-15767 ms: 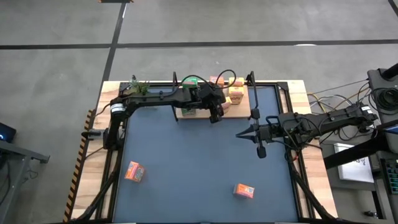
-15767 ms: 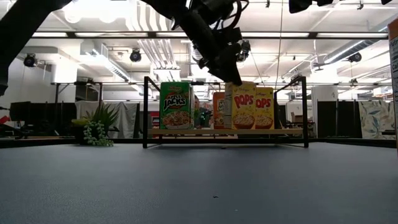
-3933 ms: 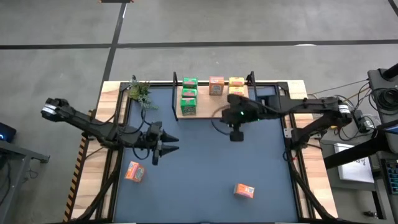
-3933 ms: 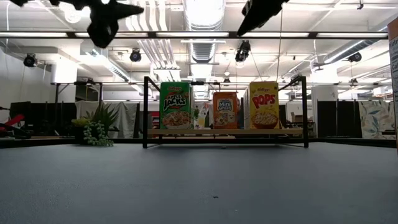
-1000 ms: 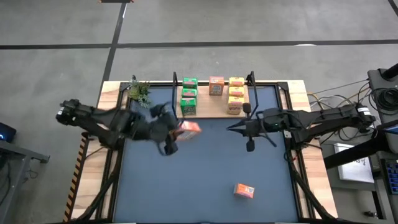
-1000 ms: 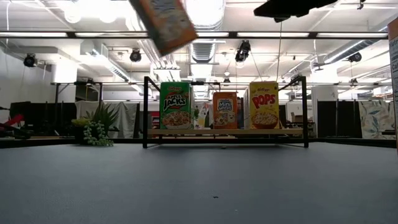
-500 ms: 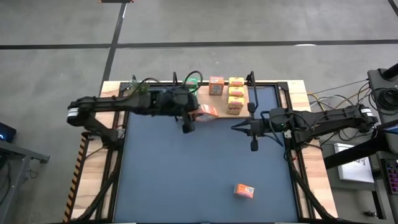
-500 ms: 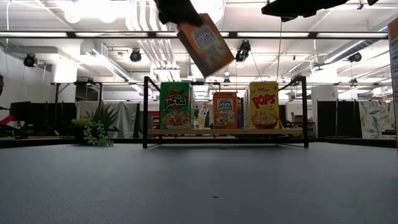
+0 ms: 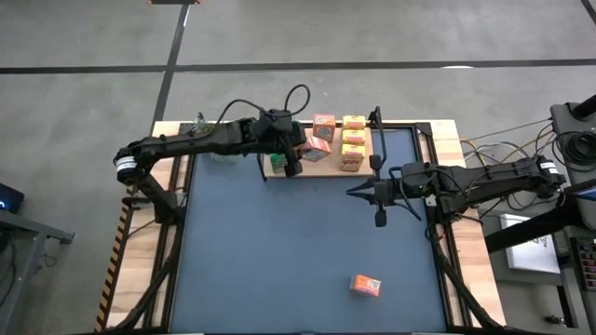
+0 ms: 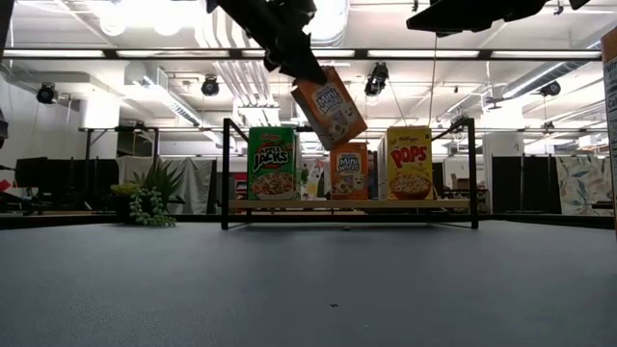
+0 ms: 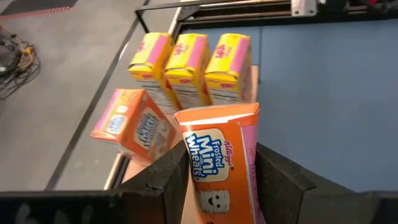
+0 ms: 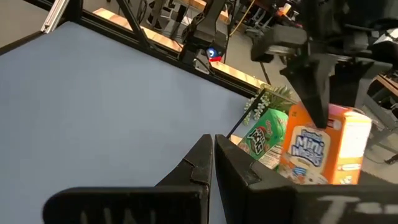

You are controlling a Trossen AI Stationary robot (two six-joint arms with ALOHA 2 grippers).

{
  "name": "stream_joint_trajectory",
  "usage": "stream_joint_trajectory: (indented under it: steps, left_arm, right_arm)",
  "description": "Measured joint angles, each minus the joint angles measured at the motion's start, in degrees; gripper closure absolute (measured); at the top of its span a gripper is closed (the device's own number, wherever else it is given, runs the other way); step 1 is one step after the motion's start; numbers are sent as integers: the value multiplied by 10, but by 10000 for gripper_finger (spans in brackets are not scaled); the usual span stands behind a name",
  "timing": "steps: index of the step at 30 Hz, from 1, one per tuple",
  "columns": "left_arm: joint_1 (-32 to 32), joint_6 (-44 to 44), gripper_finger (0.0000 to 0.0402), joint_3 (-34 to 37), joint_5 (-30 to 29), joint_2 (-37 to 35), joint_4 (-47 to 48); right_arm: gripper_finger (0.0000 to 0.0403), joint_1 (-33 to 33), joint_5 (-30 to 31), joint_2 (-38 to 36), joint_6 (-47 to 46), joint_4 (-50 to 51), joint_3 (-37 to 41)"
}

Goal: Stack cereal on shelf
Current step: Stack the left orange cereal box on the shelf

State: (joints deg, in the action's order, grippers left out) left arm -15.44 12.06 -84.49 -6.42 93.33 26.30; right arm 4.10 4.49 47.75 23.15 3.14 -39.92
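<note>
My left gripper [image 9: 300, 154] is shut on an orange Mini-Wheats cereal box [image 10: 330, 106], held tilted in the air above the shelf [image 10: 352, 204]. On that wooden board stand a green box [image 10: 273, 164], an orange box [image 10: 349, 172] and yellow boxes [image 10: 410, 163]; the left wrist view shows three yellow boxes [image 11: 189, 62] in a row beside the standing orange box [image 11: 134, 124]. Another orange box [image 9: 365, 285] lies flat on the blue mat near its front. My right gripper [image 9: 358, 194] hovers shut over the mat, right of the shelf's front edge. My left gripper pinches the orange box between its two fingers [image 11: 165, 180], one on each broad side [image 11: 252, 171], a narrow printed face toward the wrist camera. It comes from above and from the table's left. The box hangs tilted below the fingers, clear of the shelf and the boxes on it.
Thin black posts [image 10: 226, 173] stand at the shelf's ends. A green plastic plant [image 10: 149, 202] sits at the mat's far left corner. The blue mat [image 9: 298, 251] lies open in front of the shelf, apart from the lone orange box.
My left gripper has carried the orange box from over the mat's left part toward the far edge and rightward, so that it now hangs just over the shelf's middle. The box stays tilted in the hold. My right arm has hardly moved.
</note>
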Motion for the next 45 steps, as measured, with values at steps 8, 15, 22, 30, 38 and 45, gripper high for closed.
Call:
stream_joint_trajectory:
  steps: [8,15,22,30,38,45]
  left_arm:
    - [-7,29,258,-25,1,3,7]
    - [-8,64,258,-163,1,37,148]
    - [-9,74,262,-207,33,100,202]
    - [-14,86,266,-208,35,152,188]
    - [-26,83,254,-206,38,189,163]
    - [-34,82,224,-206,37,206,160]
  right_arm:
    - [394,-2,0,0,12,0,0]
    - [394,-5,0,0,20,-4,0]
    - [394,-5,0,0,20,-4,0]
    - [394,-5,0,0,16,0,0]
    - [394,-5,0,0,15,0,0]
    - [394,-5,0,0,15,1,0]
